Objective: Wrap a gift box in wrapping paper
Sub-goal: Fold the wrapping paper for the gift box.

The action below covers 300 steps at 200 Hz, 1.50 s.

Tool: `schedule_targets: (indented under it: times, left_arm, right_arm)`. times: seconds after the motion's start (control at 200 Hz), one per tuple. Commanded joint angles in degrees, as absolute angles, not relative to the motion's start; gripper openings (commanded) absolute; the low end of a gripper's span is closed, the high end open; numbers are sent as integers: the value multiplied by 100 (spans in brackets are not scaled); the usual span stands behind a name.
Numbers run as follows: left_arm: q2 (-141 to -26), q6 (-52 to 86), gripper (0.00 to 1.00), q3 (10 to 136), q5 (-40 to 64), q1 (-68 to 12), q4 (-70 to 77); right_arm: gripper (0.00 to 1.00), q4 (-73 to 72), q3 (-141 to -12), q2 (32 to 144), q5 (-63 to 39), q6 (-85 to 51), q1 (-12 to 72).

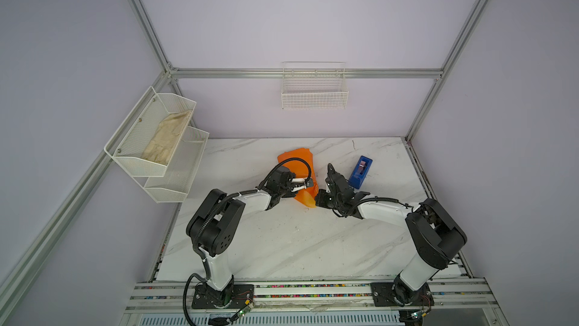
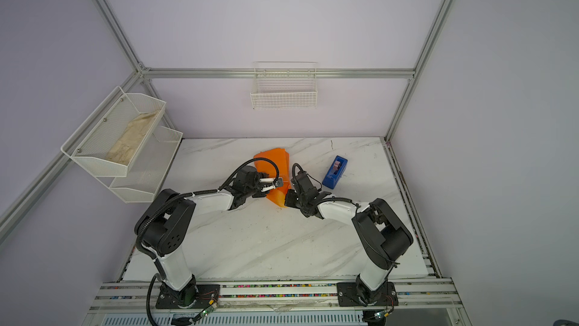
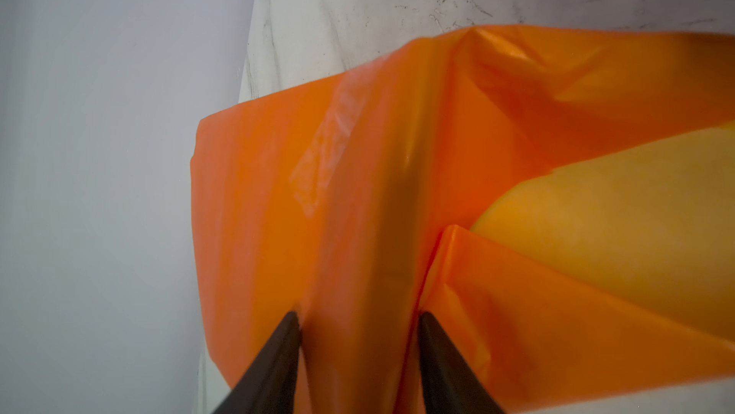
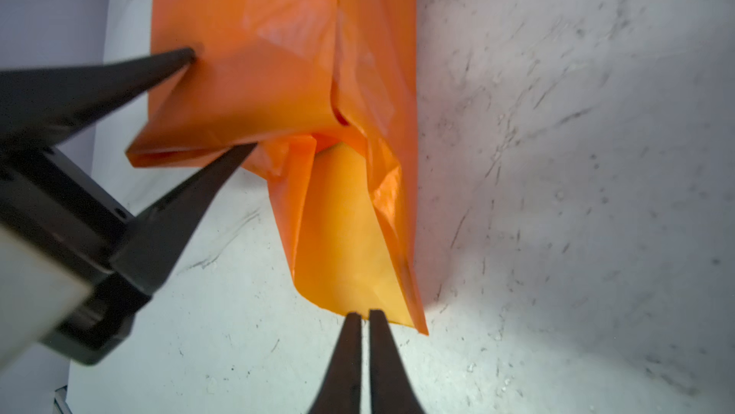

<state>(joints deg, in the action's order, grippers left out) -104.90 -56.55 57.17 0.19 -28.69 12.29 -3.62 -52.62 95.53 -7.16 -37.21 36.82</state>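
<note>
Side-flap folding is judged in hand: the wrapping paper [image 1: 296,160], on the worktop [image 1: 282,239] around the gift box (hidden inside, presumably), is clamped by the half-spread left end effector [image 3: 360,314]; next, its loose flap [image 4: 346,233] must be pinched by the almost pressed-together right end effector [image 4: 365,314], whose hold cannot be told.

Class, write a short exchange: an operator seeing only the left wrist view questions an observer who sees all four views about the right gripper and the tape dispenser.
Operator: My left gripper straddles the wrapping paper. Where is the right gripper?
Observer: It sits at the loose flap's edge, its fingers nearly together.
Operator: Is tape nearby?
Observer: A blue tape dispenser stands on the table, beyond the right arm, apart from the paper.
Operator: Is the gift box showing?
Observer: No, no view shows it.
</note>
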Motion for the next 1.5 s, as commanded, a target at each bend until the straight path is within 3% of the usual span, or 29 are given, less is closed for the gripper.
schedule_targets:
  times: [0.0,0.385,0.585,0.675,0.9,1.335,1.495]
  left_arm:
    - [-10810,-5580,46,5853,-18,-2856,290]
    - [-10814,-5580,46,5850,-18,-2856,283]
    - [-10801,-5582,46,5845,-18,-2849,282]
    - [-10800,-5581,46,5842,-11,-2856,288]
    - [-10837,-5581,46,5885,-10,-2856,256]
    - [-10837,-5581,46,5879,0,-2856,258]
    - [-10830,-5581,46,5870,0,-2856,255]
  right_arm:
    - [22,-445,-5341,9610,-906,-3630,3413]
    - [24,-1927,-5292,10360,-2249,-3748,2997]
    - [21,-1709,-5111,10158,-1802,-3864,3002]
    - [25,-1548,-5030,9837,-1475,-3792,3001]
    - [29,-1714,-5113,10021,-1924,-3773,3010]
    - [13,-1899,-5211,10370,-2193,-3840,3111]
    - [1,-1858,-5306,10313,-2127,-3831,3177]
